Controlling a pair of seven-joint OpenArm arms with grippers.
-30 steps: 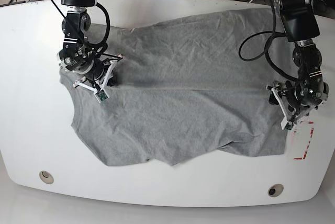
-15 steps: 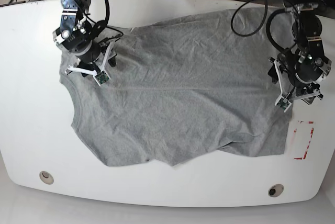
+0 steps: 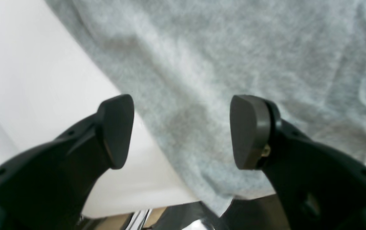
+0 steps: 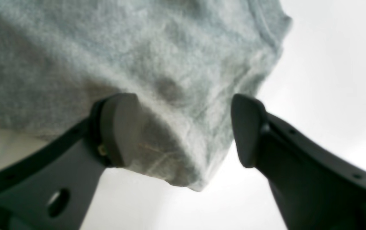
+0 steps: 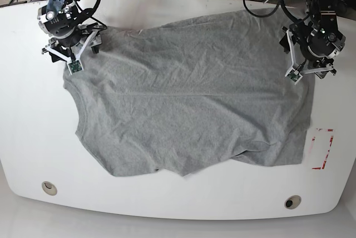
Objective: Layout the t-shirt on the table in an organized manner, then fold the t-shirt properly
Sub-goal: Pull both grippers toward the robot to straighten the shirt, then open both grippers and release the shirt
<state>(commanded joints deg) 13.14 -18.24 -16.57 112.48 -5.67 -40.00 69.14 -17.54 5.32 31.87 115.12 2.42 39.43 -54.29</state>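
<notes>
Both my arms have just travelled toward the far side of the table point(image 5: 33, 121), and this means, I think, that I go to the far corners of the shirt point(image 5: 183, 124) for the next grip, prob. to straighten or to start a fold. The L gripper point(image 3: 183, 131) is released, its fingers wide apart w/ cloth visible in the gap, and the R gripper point(image 4: 178, 131) is likewise released, w/ nothing pinched. The shirt lies spread over the middle of the table, w/ a long crease across it, a slanting far edge and an uneven near edge, so I judge the layout as nearly OK but no proper fold is made. Compared w/ the earlier base frames, both grippers are now farther from the near edge, and their jaws look wider than in the first one. The shirt itself keeps approx. the same outline; the crease and the near edge have not moved, and the red mark point(image 5: 322, 149) is still just beside its side edge. Next I need to come down exactly on the cloth edge, b/c a shallow grip could slip and a deep one could bunch the fabric.
</notes>
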